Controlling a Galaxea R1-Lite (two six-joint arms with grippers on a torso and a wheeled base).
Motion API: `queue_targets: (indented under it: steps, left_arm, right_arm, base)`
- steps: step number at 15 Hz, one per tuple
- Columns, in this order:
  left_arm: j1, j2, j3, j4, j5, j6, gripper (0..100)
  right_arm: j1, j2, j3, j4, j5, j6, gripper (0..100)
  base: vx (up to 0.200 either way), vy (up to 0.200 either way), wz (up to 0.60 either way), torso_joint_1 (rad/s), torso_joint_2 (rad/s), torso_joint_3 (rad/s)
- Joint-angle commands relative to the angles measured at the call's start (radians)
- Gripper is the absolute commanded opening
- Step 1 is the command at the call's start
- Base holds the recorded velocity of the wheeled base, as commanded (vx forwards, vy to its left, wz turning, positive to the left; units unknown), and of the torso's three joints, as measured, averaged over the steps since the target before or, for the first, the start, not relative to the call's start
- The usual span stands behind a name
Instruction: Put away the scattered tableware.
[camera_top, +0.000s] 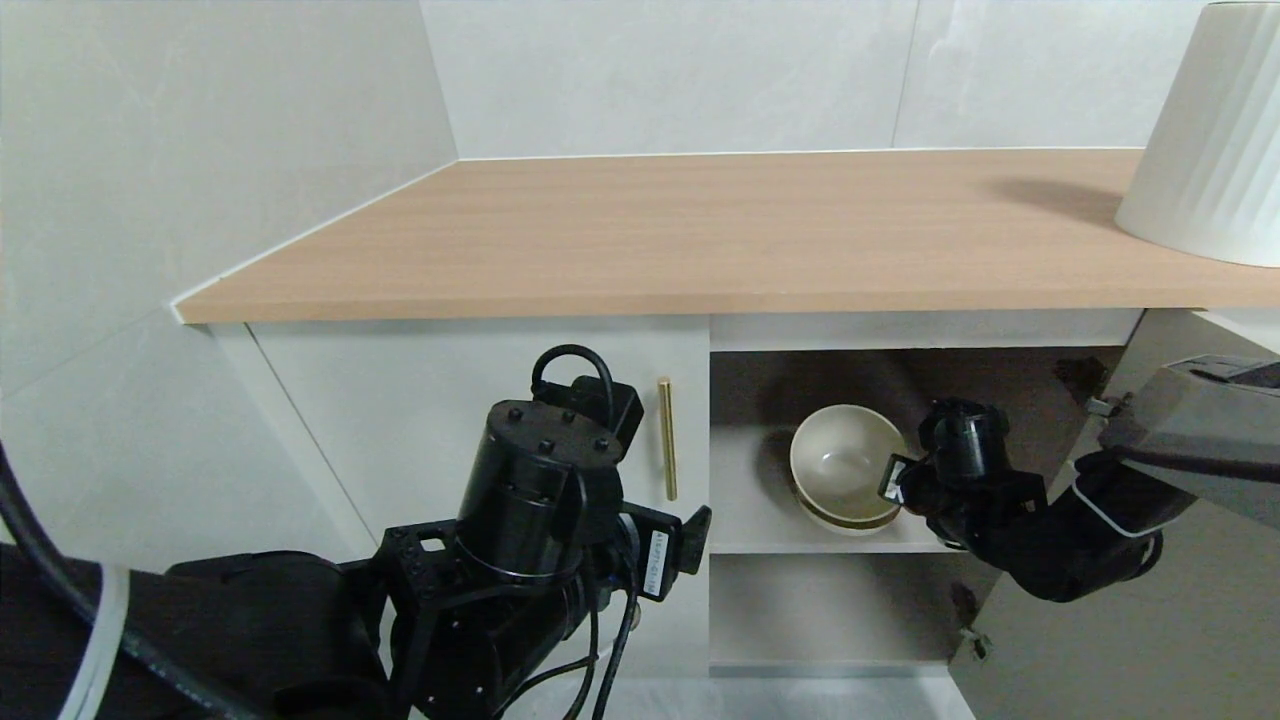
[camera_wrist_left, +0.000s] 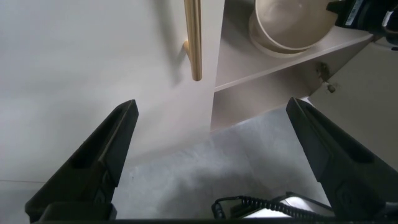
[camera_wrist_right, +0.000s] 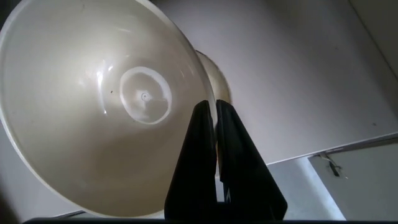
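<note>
Right hand (camera_top: 897, 482) is inside the open right half of the cabinet, its two black fingers (camera_wrist_right: 199, 155) pressed together on the rim of a cream bowl (camera_top: 838, 458), one on the inside of the wall and one on the outside. That bowl is tipped, with its mouth facing out toward the room. It sits over a second cream bowl (camera_top: 848, 520), which rests flat on the cabinet's upper shelf (camera_top: 755, 510). From where I stand I cannot tell whether the two bowls are touching.

Off to the left, the left hand (camera_wrist_left: 211, 104) hangs in front of the closed cabinet door (camera_top: 450, 400), below and near its upright brass handle (camera_top: 667, 438). Its fingers (camera_wrist_left: 93, 162) are spread wide with nothing between them, and it points down toward the grey floor (camera_wrist_left: 186, 180).

On the right, the open door (camera_top: 1100, 640) swings out toward the room past the right arm. A lower shelf space (camera_top: 820, 610) sits under the bowls. The wooden counter (camera_top: 700, 230) runs across the top of the cabinet into the corner of the pale tiled walls. At its far right end stands a white ribbed object (camera_top: 1210, 140) shaped like a lampshade.
</note>
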Motion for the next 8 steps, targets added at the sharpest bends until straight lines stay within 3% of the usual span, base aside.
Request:
queue_targets:
  steps: [1, 8]
  left_arm:
    - [0.001, 0.0, 0.0, 0.0, 0.001, 0.0, 100]
    - [0.001, 0.0, 0.0, 0.0, 0.005, 0.0, 100]
  right_arm:
    - [-0.002, 0.013, -0.002, -0.002, -0.005, -0.001, 0]
    - [-0.004, 0.013, -0.008, -0.002, -0.015, -0.001, 0]
  base:
    - [0.0, 0.0, 0.0, 0.0, 0.0, 0.0]
    - [0.0, 0.0, 0.0, 0.0, 0.0, 0.0]
